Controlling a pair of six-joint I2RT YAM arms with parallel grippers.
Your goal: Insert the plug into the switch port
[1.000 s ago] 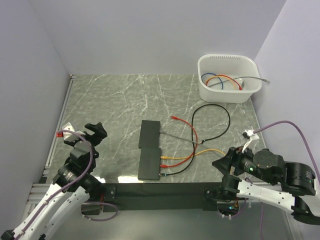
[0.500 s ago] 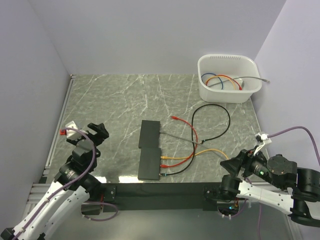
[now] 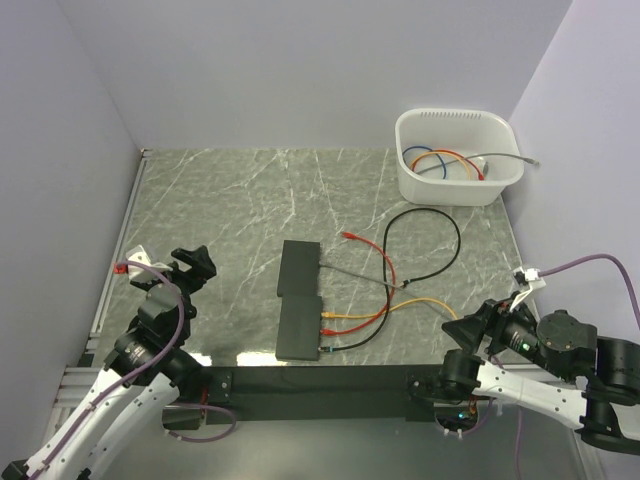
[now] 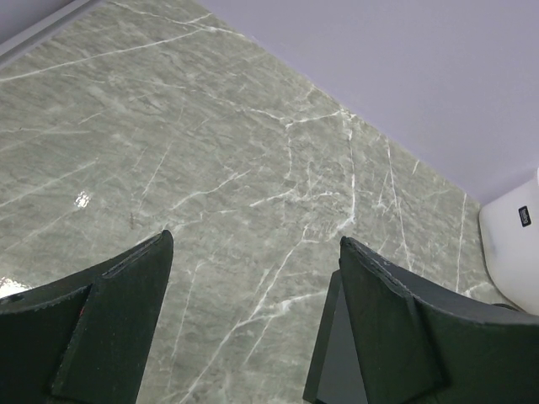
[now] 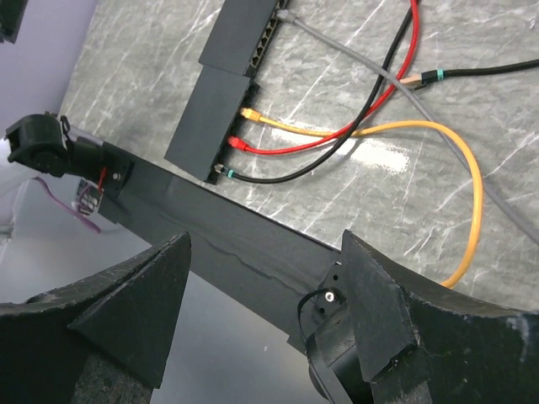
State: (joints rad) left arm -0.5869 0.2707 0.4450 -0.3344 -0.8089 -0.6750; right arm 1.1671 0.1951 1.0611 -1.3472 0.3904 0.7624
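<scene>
Top view with both wrist views. The red plug (image 3: 350, 235), the loose end of the red cable (image 3: 388, 268), lay flat on the surface (image 3: 230, 200) just to the right of the upper switch (image 3: 300, 267) and apart from it. Its long axis ran roughly left to right, with the tip toward the switch. The cables entered both boxes from the right, so the ports faced the right arm's side. The lower switch (image 3: 300, 328) already carried the orange cable (image 3: 420, 304), the other end of the red one and the black cable (image 3: 455, 235). The grey cable (image 3: 355, 272) ran into the upper one. A second end, the teal-banded plug (image 5: 418, 77) on the black cable, also appeared loose, nearer the right arm.

The right pincer (image 3: 462, 325) hovered at the near right with its jaws apart and nothing between them. The red plug lay ahead of it and to its left, outside its wrist view. The left pincer (image 3: 190, 264) stood equally wide and empty at the near left, on the closed side of the switches. The right arm was judged the better placed of the two: somewhat nearer, and on the port side, so that a plug gripped across its short axis could be pushed leftward into a free port
</scene>
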